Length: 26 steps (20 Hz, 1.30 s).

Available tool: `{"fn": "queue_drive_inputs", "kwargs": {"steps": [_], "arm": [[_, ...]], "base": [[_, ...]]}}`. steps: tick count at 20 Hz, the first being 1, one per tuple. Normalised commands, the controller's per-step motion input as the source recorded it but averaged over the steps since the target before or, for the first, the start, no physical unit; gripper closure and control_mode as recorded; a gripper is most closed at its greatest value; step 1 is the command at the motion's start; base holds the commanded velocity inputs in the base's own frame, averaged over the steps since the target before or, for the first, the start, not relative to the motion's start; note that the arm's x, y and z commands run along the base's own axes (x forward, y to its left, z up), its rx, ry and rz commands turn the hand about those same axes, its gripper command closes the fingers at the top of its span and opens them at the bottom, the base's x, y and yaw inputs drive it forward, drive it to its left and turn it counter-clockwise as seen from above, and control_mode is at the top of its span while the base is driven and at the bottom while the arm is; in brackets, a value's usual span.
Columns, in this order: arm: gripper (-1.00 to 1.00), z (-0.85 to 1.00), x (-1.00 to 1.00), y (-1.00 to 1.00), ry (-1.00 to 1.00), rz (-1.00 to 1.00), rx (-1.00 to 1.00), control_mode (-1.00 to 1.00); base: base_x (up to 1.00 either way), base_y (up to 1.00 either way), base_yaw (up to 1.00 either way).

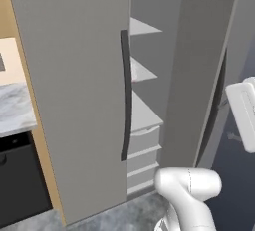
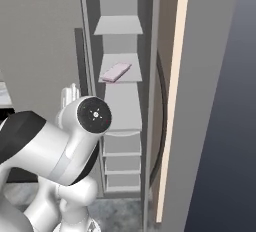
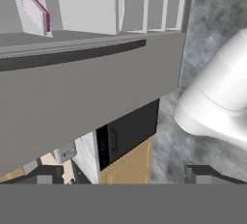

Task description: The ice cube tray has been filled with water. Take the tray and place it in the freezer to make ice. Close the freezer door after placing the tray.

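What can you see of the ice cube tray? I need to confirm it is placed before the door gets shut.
The ice cube tray is a thin, flat, pale pink-lilac rectangle with a darker magenta edge. It lies flat on a white shelf in the open freezer, turned at an angle to the shelf's front edge, above the pale drawers. Nothing else touches it; the gripper is away from it.

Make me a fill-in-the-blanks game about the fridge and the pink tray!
1. The ice cube tray lies on a white ____ inside the freezer.
2. The freezer door stands ____.
3. Below the shelves sit three pale ____.
4. The fingers hold ____.

Missing words: shelf; open; drawers; nothing
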Motion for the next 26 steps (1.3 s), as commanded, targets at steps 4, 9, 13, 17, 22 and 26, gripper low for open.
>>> {"fn": "queue_drive_inputs", "kwargs": {"steps": [4,9,13,17,22,26], "arm": [[-1.00,0.00,0.00,0.00,0.00,0.00,0.00,1.00],[-1.00,0.00,0.00,0.00,0.00,0.00,0.00,1.00],[-1.00,0.00,0.00,0.00,0.00,0.00,0.00,1.00],[-1.00,0.00,0.00,0.00,0.00,0.00,0.00,1.00],[-1.00,0.00,0.00,0.00,0.00,0.00,0.00,1.00],[-1.00,0.00,0.00,0.00,0.00,0.00,0.00,1.00]], "base": [[-0.19,-0.26,0.12],[-0.20,-0.30,0.12],[-0.26,-0.36,0.12],[-0.30,-0.38,0.12],[-0.29,-0.40,0.11],[-0.19,-0.42,0.11]]}}
